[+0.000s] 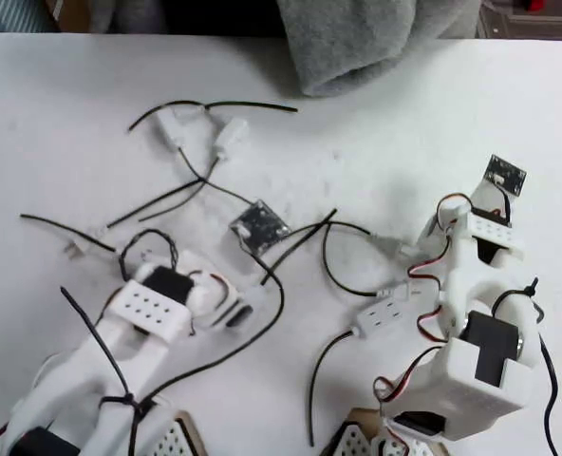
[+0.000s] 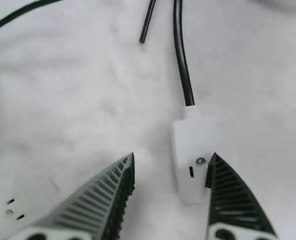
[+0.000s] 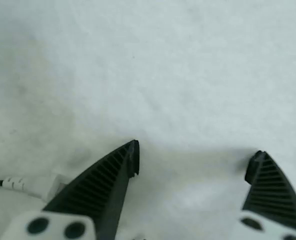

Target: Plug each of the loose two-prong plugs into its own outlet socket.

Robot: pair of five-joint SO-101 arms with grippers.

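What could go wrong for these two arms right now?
1. The outlet socket sits off-centre in the open left gripper, close by one finger; closing could twist or nudge it.
2. Black cables cross on the table; pulling one might drag others.
3. The open right gripper hangs over bare table, with a white connector outside its fingers.

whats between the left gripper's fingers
A white connector block on a black cord, by one finger of the left gripper, in the left wrist view.

Robotics lab bench: white table (image 1: 63, 142), printed arms (image 1: 480, 370) with exposed servo wires (image 1: 423, 275).
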